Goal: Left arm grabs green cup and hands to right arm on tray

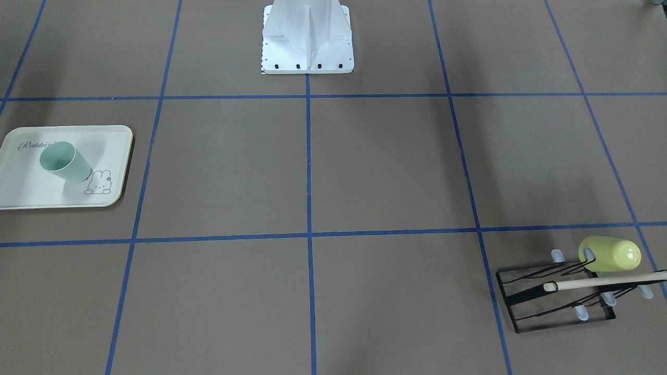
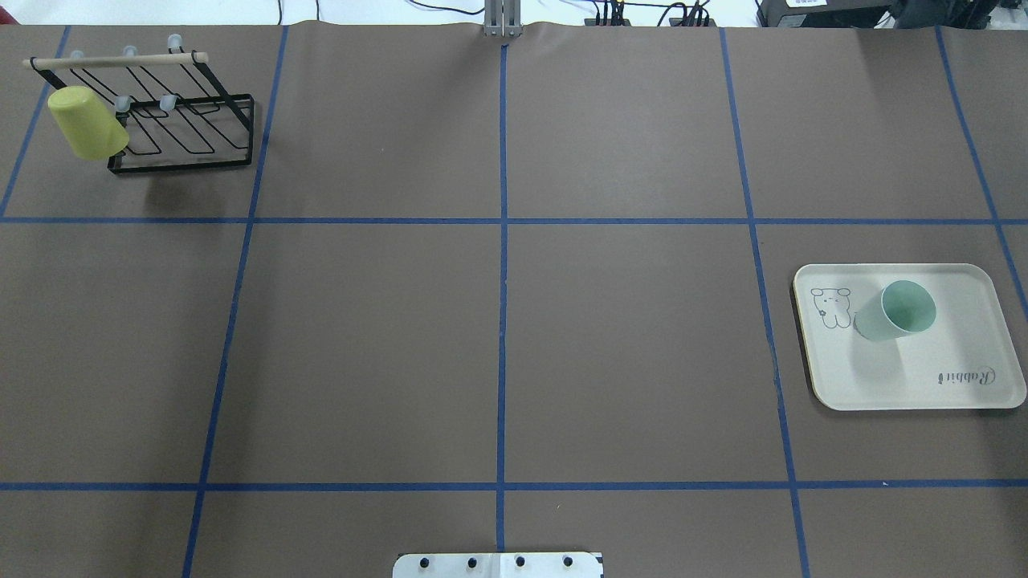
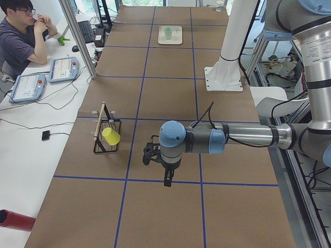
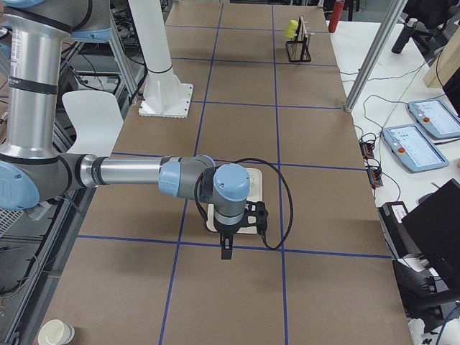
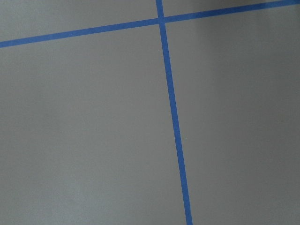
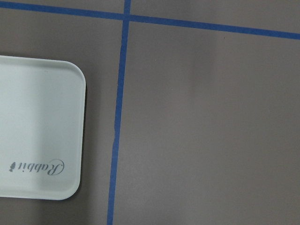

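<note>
1. Front-facing: the green cup (image 1: 65, 162) stands upright, mouth up, on the tray (image 1: 31, 190) out at 9 o'clock of the table (image 1: 312, 166), with the bunny drawing (image 1: 99, 182) at its 4 o'clock. No arm in shot. To me the drop looks done, so the job now is just keeping both arms high and clear of that rim
2. Overhead: same scene flipped, tray at 3 o'clock. The yellow-green cup (image 2: 87, 124) sits on the black rack (image 2: 185, 128) at 10 o'clock, well apart
3. Left side: only view with the left pincer (image 3: 167, 178). It points down over bare table, but can't tell if it's open or closed
4. Right side: only view with the right pincer (image 4: 226, 248), hanging near the tray. Can't tell its state either, and the arm blocks the cup
5. Left wrist: just table and blue tape (image 5: 173, 117)
6. Right wrist: tray corner with the Rabbit script (image 6: 37, 167) at 8 o'clock, no cup in frame
</note>
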`<state>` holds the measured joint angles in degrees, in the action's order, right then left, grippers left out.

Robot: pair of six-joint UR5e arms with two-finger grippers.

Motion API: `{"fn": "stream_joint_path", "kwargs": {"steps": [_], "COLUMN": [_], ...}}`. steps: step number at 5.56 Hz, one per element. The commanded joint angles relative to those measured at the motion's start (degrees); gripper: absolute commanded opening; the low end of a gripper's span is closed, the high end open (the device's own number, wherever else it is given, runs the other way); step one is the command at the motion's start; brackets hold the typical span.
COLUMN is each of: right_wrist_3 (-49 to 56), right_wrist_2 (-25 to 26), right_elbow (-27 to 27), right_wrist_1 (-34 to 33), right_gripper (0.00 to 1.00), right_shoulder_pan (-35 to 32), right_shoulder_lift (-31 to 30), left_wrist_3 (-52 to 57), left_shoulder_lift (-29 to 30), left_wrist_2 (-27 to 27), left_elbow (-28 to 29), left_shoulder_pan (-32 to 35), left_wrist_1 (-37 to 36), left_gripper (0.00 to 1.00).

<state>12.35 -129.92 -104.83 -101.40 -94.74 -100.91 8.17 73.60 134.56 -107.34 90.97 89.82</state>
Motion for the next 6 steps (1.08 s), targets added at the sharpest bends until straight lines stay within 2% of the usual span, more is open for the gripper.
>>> {"fn": "stream_joint_path", "kwargs": {"steps": [1, 6], "right_wrist_3": [-0.31, -1.19], "right_wrist_2": [0.02, -0.07], "right_elbow": [-0.2, -0.2], "right_wrist_1": [0.06, 0.06], "right_gripper": [1.0, 1.0], "right_shoulder_pan": [0.0, 0.08], "right_shoulder_lift": [0.01, 0.01], "left_wrist_3": [0.0, 0.0], "left_shoulder_lift": [-0.03, -0.03], "left_wrist_2": [-0.09, -0.09], "left_elbow": [-0.06, -0.24], "left_shoulder_pan": [0.0, 0.0], "left_wrist_1": [0.0, 0.0], "left_gripper": [1.0, 1.0]}}
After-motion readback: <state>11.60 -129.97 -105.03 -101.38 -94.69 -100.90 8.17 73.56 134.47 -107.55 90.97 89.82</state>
